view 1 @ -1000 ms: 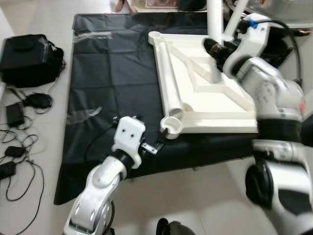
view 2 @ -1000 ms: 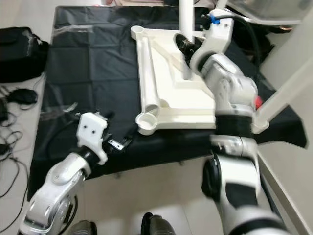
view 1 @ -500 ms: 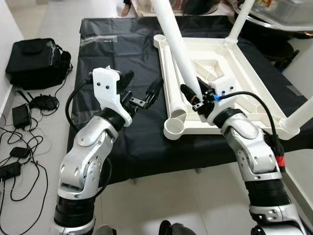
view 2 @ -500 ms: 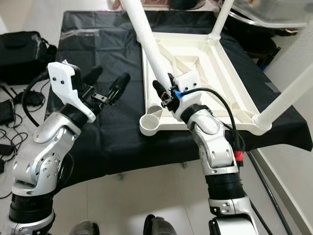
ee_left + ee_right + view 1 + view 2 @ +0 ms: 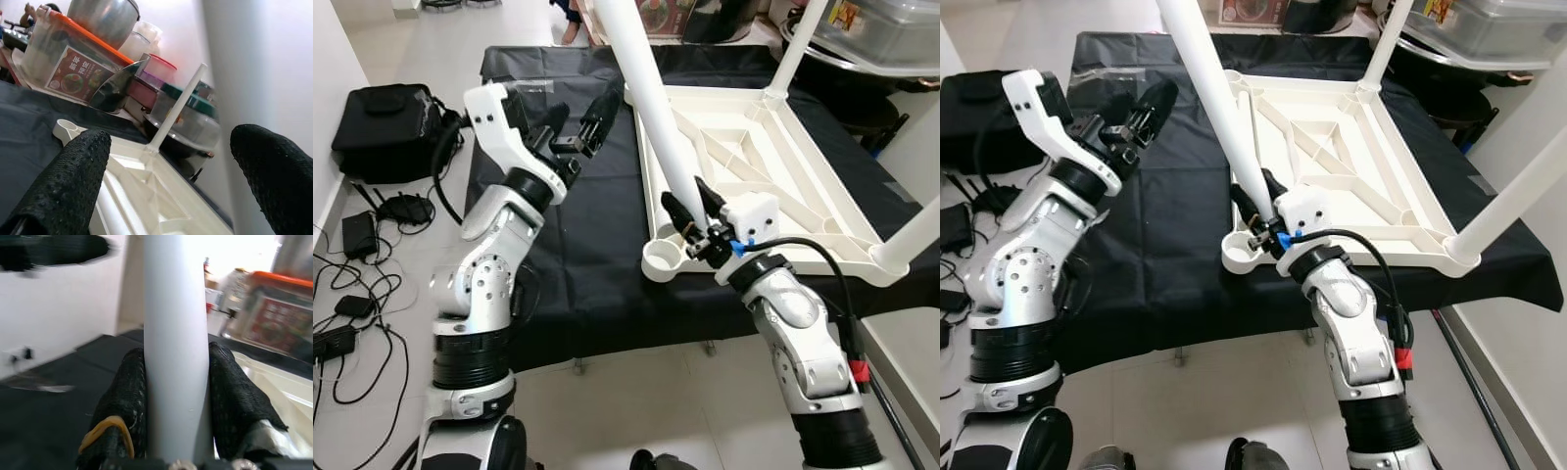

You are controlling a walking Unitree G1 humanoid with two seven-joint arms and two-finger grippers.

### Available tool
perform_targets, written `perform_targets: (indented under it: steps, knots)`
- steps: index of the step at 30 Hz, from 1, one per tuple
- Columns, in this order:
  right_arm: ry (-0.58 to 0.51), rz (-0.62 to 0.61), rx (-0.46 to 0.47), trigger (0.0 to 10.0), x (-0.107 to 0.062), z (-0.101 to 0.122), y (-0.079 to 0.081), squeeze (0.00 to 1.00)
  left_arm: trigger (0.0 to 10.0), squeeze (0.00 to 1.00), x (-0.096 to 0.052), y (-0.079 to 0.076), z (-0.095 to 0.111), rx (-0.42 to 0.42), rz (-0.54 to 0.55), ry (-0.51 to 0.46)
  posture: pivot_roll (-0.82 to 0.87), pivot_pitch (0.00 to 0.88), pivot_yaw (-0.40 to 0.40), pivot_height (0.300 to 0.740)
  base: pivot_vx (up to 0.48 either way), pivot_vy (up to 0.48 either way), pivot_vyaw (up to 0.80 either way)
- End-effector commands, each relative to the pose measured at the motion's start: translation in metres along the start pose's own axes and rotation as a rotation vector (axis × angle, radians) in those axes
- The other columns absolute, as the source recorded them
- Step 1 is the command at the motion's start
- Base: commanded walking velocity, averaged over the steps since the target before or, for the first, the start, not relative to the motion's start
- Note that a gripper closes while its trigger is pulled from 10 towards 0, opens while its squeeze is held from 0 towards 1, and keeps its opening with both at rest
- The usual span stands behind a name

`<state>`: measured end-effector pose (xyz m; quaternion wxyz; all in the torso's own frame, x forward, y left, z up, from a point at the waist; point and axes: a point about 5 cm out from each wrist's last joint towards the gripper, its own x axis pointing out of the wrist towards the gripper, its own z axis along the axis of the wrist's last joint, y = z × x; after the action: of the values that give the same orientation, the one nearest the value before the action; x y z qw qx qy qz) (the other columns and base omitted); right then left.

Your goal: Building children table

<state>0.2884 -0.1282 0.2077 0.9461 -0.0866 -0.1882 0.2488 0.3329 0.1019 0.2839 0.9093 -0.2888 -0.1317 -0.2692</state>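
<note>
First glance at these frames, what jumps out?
The white table leg, held in the air beside the near corner socket of the upturned white tabletop, with the right gripper clamped on it. Left gripper is raised, open, beside the leg over the black cloth.

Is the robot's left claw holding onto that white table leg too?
No, the left gripper hangs open in the air beside the white leg, while the right gripper is the one clamped on it.

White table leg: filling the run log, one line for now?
right gripper: shut on white round table leg | left gripper: open, beside leg | socket: empty
</note>
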Motion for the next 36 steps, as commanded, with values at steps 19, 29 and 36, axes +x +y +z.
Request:
perform_targets:
  steps: [19, 29, 36]
  knots:
    - [-0.035, 0.040, -0.031, 10.0, -0.001, 0.000, 0.015, 0.00, 10.0, 0.00, 0.004, -0.024, -0.021, -0.090, -0.214, 0.134, 0.08, 0.072, -0.070, 0.740, 0.000, 0.000, 0.00]
    - [-0.021, -0.007, -0.059, 10.0, 0.005, -0.001, 0.001, 0.00, 10.0, 0.00, -0.002, -0.019, -0.023, -0.058, -0.189, 0.160, 0.09, 0.084, -0.071, 0.740, 0.000, 0.000, 0.00]
    - [-0.030, -0.003, -0.052, 10.0, 0.003, 0.002, 0.005, 0.00, 10.0, 0.00, 0.000, -0.014, -0.019, -0.048, -0.166, 0.145, 0.08, 0.086, -0.069, 0.740, 0.000, 0.000, 0.00]
